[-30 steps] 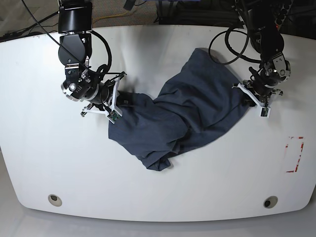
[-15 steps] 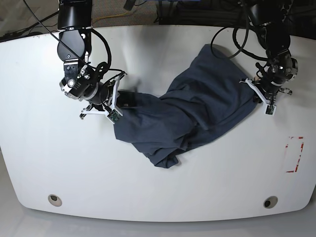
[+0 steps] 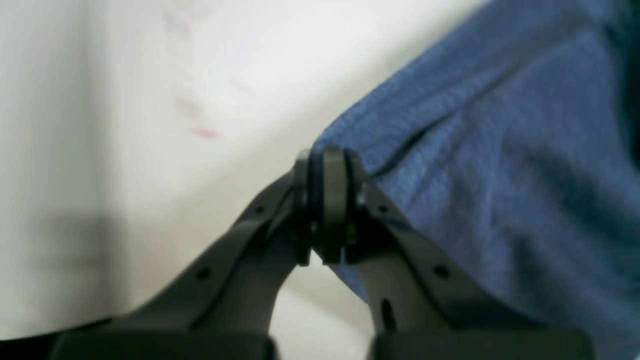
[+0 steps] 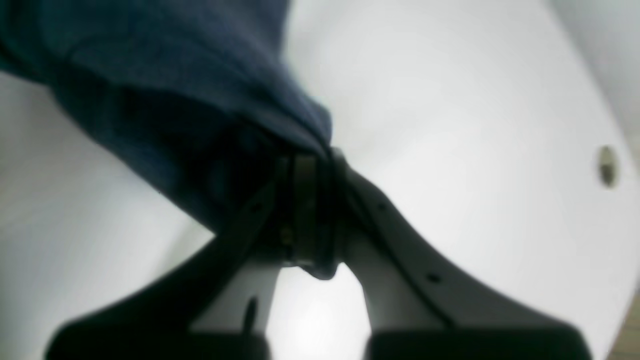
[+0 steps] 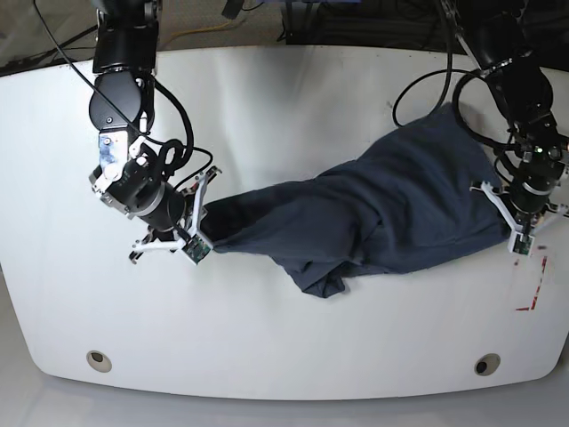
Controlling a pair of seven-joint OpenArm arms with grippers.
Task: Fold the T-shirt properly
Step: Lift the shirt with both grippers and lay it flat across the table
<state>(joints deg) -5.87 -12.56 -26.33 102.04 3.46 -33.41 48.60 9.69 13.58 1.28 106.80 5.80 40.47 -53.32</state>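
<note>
The T-shirt (image 5: 373,218) is a dark slate-blue cloth, stretched in a crumpled band across the middle of the white table (image 5: 284,356). No lettering or tag shows. My left gripper (image 5: 517,233) is at the right of the base view, shut on the shirt's right edge; the left wrist view shows its jaws (image 3: 325,200) closed on blue cloth (image 3: 500,165). My right gripper (image 5: 197,238) is at the left, shut on the shirt's left end; the right wrist view shows its jaws (image 4: 307,210) pinching dark cloth (image 4: 175,90).
Red tape marks (image 5: 533,285) lie on the table by its right edge. Two round holes (image 5: 99,360) (image 5: 485,365) sit near the front edge. Black cables (image 5: 427,84) hang behind the left arm at the back.
Both grippers have moved toward the table's front and further apart, dragging the shirt forward and pulling it out flatter and wider.
</note>
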